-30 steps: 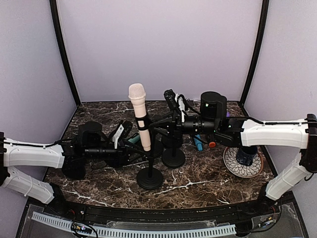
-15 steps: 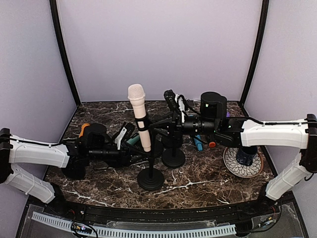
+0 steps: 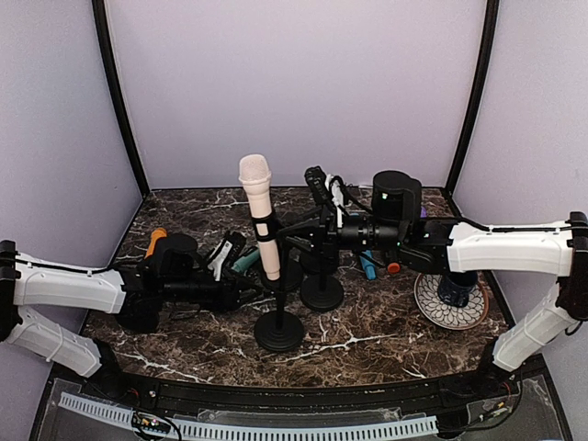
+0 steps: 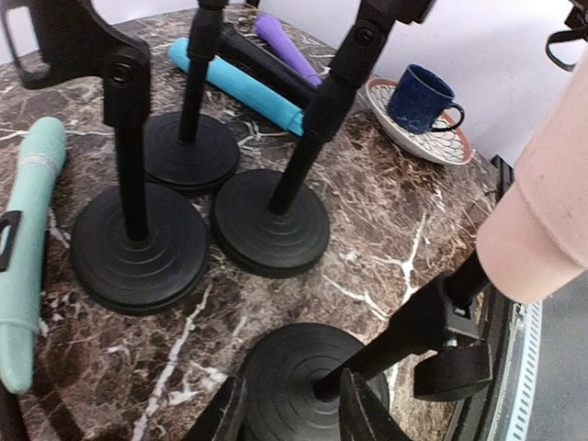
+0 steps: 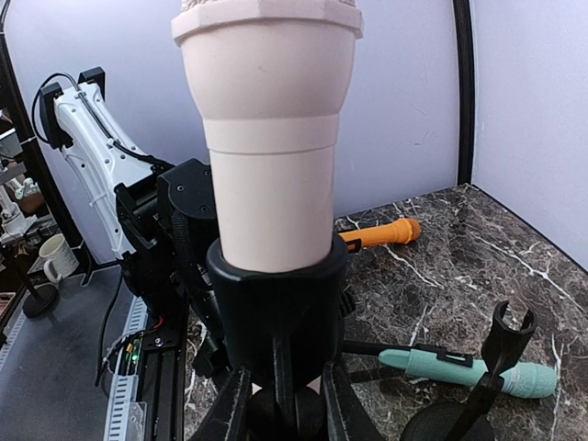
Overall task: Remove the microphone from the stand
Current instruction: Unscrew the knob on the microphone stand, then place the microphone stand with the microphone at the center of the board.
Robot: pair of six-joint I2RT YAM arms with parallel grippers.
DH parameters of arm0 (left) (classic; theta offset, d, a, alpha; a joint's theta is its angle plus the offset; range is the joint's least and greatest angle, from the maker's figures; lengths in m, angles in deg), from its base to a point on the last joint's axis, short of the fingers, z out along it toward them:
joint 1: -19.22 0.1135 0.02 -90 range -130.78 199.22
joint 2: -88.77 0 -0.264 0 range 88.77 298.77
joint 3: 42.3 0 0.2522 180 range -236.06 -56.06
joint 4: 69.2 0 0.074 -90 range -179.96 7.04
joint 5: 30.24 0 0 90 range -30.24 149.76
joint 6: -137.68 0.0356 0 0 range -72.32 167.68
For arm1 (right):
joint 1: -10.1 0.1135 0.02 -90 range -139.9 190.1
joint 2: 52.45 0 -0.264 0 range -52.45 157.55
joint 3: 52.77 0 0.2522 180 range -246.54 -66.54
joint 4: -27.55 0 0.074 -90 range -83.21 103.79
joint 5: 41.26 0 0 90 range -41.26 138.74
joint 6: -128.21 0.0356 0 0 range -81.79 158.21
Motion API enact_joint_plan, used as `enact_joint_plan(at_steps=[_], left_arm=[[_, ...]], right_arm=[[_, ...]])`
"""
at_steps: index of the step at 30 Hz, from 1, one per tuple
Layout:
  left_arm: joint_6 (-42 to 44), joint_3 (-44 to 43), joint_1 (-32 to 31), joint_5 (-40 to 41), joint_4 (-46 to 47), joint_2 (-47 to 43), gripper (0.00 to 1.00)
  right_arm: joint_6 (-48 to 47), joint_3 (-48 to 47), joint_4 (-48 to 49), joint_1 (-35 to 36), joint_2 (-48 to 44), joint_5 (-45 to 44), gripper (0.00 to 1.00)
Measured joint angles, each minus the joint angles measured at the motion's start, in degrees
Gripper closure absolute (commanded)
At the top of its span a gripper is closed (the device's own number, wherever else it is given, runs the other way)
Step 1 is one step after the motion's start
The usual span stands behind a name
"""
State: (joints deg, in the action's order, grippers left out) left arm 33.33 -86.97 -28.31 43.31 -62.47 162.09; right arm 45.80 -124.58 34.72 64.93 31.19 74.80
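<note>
Top external view: a cream microphone [image 3: 261, 216] is seen upright in the clip of a black stand [image 3: 278, 329], which is flanked by both arms. The left gripper [image 3: 250, 292] is held low at the stand's pole, and the right gripper [image 3: 292, 241] is held higher, at the clip.

From the left wrist, the left fingers [image 4: 225, 415] are seen spread, with the foot of the pole and the round base [image 4: 294, 363] between them; contact with the pole cannot be made out. The cream microphone's lower end is seen above and to the right of the fingers. Beyond the fingers three other stands [image 4: 138, 248] are grouped, a teal microphone [image 4: 28, 248] is laid to the left, and a blue cup [image 4: 421, 95] on a patterned plate [image 4: 409, 138] is set far ahead to the right.

From the right wrist, the right fingers [image 5: 341, 410] are seen spread on either side of the clip [image 5: 276, 303], just below it, with the cream microphone rising straight above them. Whether the clip's stem is touched cannot be told. An orange microphone [image 5: 377, 236] is laid beyond the fingers to the right.
</note>
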Motion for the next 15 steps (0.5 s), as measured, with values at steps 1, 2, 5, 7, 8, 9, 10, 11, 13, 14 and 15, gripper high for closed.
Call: enact_joint_plan(at_steps=[1,2,5,7,8,9,10,11,13,14,15], left_arm=[[0.04,0.07,0.0,1.66,-0.9,-0.81,0.64],[0.15,0.17,0.09,3.21,-1.51,-1.79,0.63],[0.31,0.26,0.24,7.67,-3.39,-4.96,0.61],[0.44,0.35,0.44,10.32,-4.24,-6.93,0.6],[0.46,0.35,0.46,12.15,-4.76,-7.93,0.59],[0.5,0.37,0.48,13.75,-5.35,-8.94,0.58],[0.59,0.37,0.5,15.26,-5.92,-9.81,0.56],[0.66,0.39,0.5,16.65,-6.49,-10.64,0.56],[0.81,0.44,0.66,18.93,-7.56,-12.04,0.54],[0.87,0.46,0.76,19.65,-7.85,-12.5,0.53],[1.07,0.46,0.79,20.65,-8.28,-12.98,0.53]], right_arm=[[-0.13,0.0,-0.02,0.0,-0.02,-0.37,1.0],[-0.31,0.0,-0.13,0.0,-0.09,-0.7,1.0],[-1.38,0.0,-0.5,0.33,-0.44,-2.16,1.0],[-1.77,0.0,-0.59,0.44,-0.5,-2.84,1.0],[-1.97,0.0,-0.59,0.52,-0.5,-3.23,1.0],[-2.23,-0.02,-0.59,0.63,-0.5,-3.61,1.0],[-2.58,-0.04,-0.66,0.79,-0.5,-3.98,1.0],[-2.84,-0.09,-0.79,0.98,-0.5,-4.31,1.0],[-3.37,-0.2,-0.98,1.29,-0.5,-4.98,1.0],[-3.63,-0.31,-1.18,1.4,-0.5,-5.27,1.0],[-3.85,-0.39,-1.36,1.44,-0.5,-5.55,1.0]])
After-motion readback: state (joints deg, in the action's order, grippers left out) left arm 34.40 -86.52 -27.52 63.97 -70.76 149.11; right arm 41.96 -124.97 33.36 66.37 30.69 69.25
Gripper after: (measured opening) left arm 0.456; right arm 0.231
